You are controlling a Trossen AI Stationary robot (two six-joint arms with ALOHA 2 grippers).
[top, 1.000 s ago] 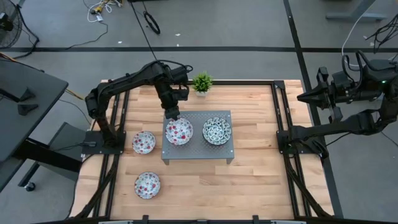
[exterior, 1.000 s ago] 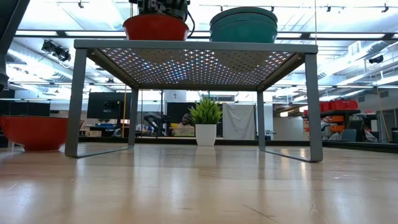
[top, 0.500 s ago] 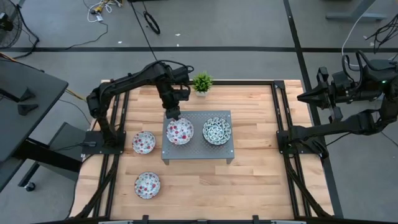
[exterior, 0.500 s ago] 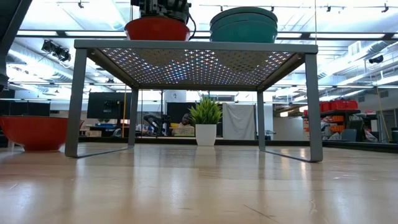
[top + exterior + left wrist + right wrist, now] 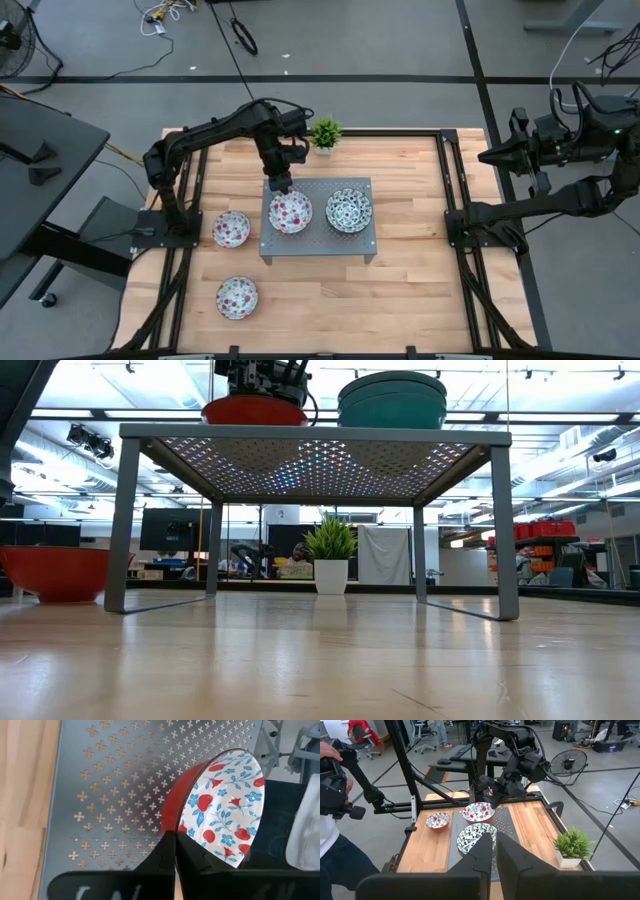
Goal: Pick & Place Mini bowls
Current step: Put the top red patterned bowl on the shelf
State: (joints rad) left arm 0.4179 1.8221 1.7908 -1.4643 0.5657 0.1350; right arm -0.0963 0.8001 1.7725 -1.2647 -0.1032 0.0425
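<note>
While two red-spotted bowls are sitting on the bare desk (image 5: 400, 300), one near the left arm's base (image 5: 231, 228) and one nearer the front edge (image 5: 237, 297), the left pincer (image 5: 282, 184) is reaching over the grey perforated stand (image 5: 318, 245) and closing on the far rim of a third red bowl (image 5: 288, 211). From the left wrist view its fingers (image 5: 167, 851) are pinching that rim thin-wise, one inside and one outside, which suits a shallow bowl with no other edge to grip. From the low view the bowl's base is sitting low at the stand's top, so it is probably resting there or nearly so, though whether it is fully touching cannot be told. Beside it on the stand is lying a blue-green patterned bowl (image 5: 349, 209); from the low view it is looking tall, perhaps several nested, but the count is hidden. Keeping red and blue-green apart on the stand is likely the sorting aim. A small plant (image 5: 325, 132) is standing at the desk's far edge, clear of the work. Off the desk's right side the right pincer (image 5: 495, 851) is waiting with its fingers drawn together, holding nothing. A person's sleeve is showing at the edge of the right wrist view
</note>
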